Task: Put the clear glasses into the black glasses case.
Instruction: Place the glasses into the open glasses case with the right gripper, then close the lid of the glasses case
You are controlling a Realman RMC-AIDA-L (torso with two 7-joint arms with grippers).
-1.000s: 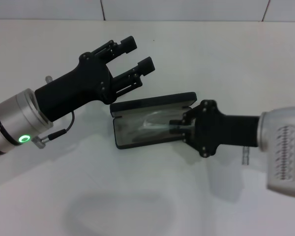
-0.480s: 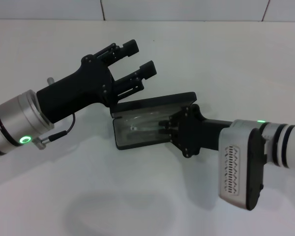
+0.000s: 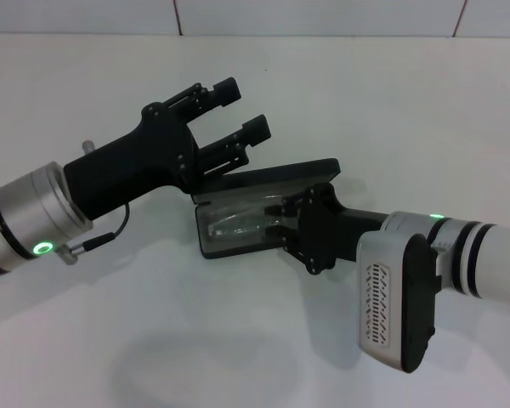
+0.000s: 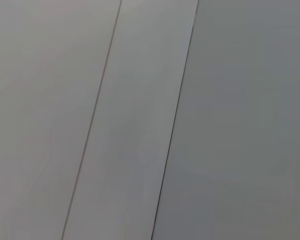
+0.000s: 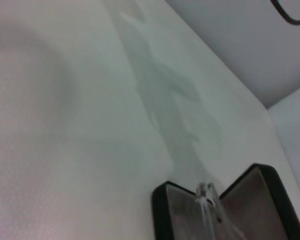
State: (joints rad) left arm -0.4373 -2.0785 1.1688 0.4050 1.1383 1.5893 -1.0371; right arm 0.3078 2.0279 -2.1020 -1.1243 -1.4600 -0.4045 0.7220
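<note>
- At frame centre we see the black glasses case [image 3: 263, 183] lying open on the white table [image 3: 391, 110], the clear glasses [image 3: 238, 226] inside its tray.
- Our right gripper [image 3: 282, 223] reaches into the case; we cannot tell its grip.
- Our left gripper [image 3: 238, 109], upper left, hovers with fingers spread, empty.

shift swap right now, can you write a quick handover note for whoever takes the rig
Left gripper: fingers open, empty, raised just behind the case's lid.
Right gripper: reaching into the open black glasses case; can't tell its grip.
Clear glasses: lying in the case's lower half, one arm showing in the right wrist view.
Done: glasses are in the case.
Left: check the right gripper's grip, make sure the glasses are let go, and draw the right arm clear.
</note>
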